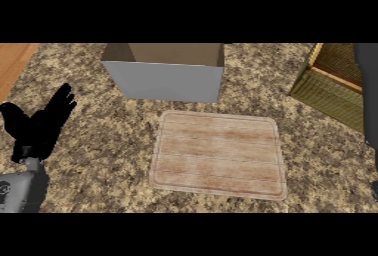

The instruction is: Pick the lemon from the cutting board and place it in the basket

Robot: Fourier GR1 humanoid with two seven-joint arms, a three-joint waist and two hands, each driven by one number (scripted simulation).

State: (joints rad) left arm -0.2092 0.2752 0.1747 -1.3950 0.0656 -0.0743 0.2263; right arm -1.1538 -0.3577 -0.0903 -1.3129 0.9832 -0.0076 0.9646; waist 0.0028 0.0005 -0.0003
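Head view: left hand [40, 125] rests open, holding nothing; cutting board [218, 154] lies right of its fingertips; basket [334, 85] is edge-cropped; right hand hidden, only its forearm [367, 90] shows.

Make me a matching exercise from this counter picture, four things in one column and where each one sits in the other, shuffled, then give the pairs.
Things:
1. cutting board
2. grey box
3. basket
4. left hand

Places:
A. far right edge
B. middle of the counter
C. left side, fingers up, resting
D. just behind the board

Pairs: 1-B, 2-D, 3-A, 4-C

No lemon shows on the board.
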